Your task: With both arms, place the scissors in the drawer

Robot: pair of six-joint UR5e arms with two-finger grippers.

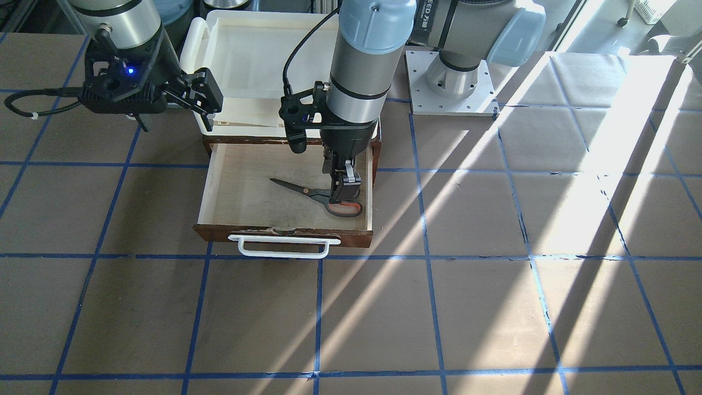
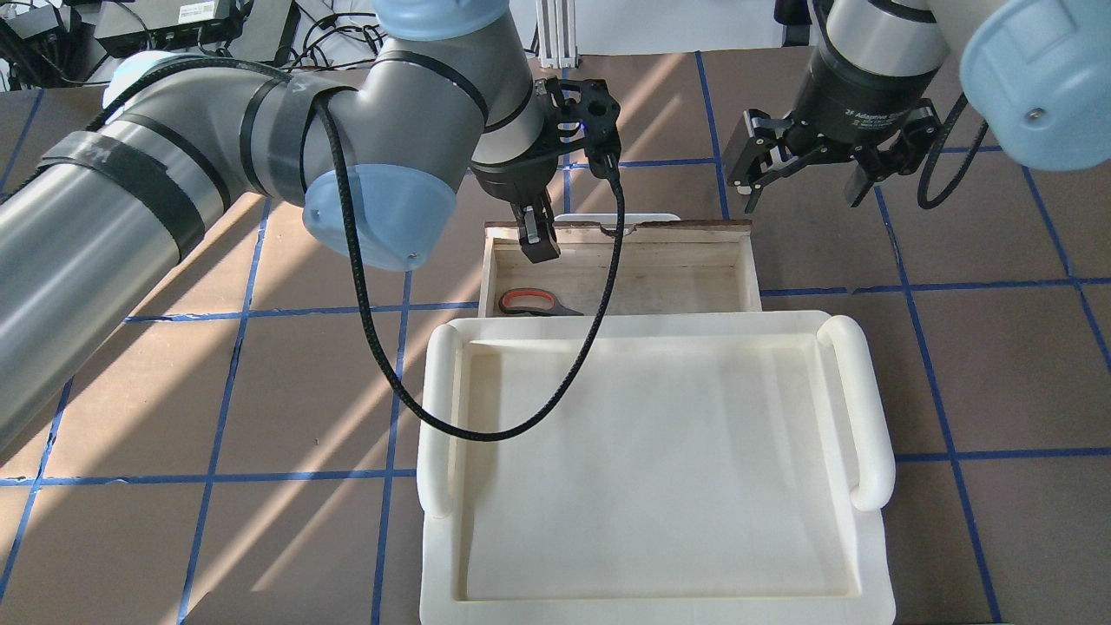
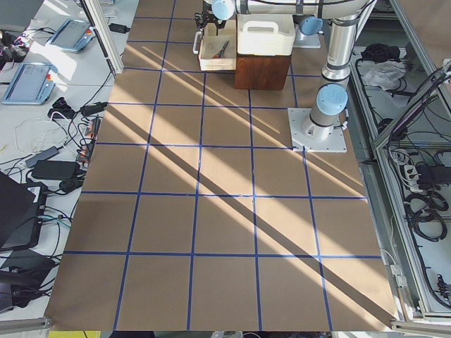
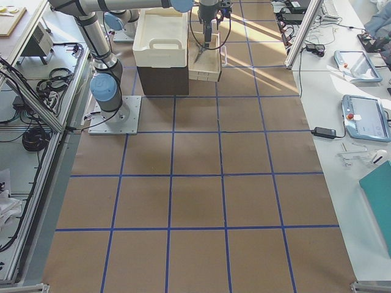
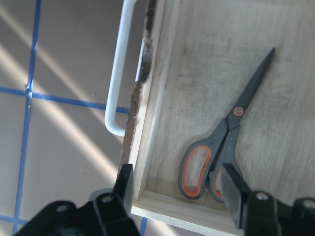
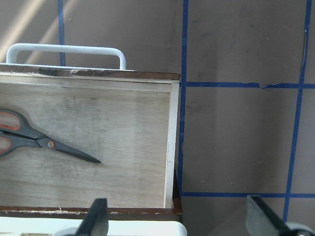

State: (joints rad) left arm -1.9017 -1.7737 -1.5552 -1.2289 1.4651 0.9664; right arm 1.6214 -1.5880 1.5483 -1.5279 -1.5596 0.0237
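The scissors [image 1: 318, 193] lie flat on the pale floor of the open drawer [image 1: 285, 233], blades pointing away from my left gripper [image 1: 346, 189]. That gripper hangs just above the orange-looped handles, open and holding nothing. In the left wrist view its fingers [image 5: 231, 189] are spread, one over the drawer's corner and one over a handle loop of the scissors [image 5: 231, 132]. My right gripper [image 2: 807, 182] is open and empty, hovering off the drawer's other side. The right wrist view shows the scissors [image 6: 34, 140] and the drawer's side wall [image 6: 172, 137].
A cream plastic tray [image 2: 660, 460] sits on the cabinet above the drawer and hides the drawer's back part from overhead. The drawer's white bar handle [image 1: 282, 247] sticks out in front. The left arm's black cable [image 2: 486, 434] hangs over the tray.
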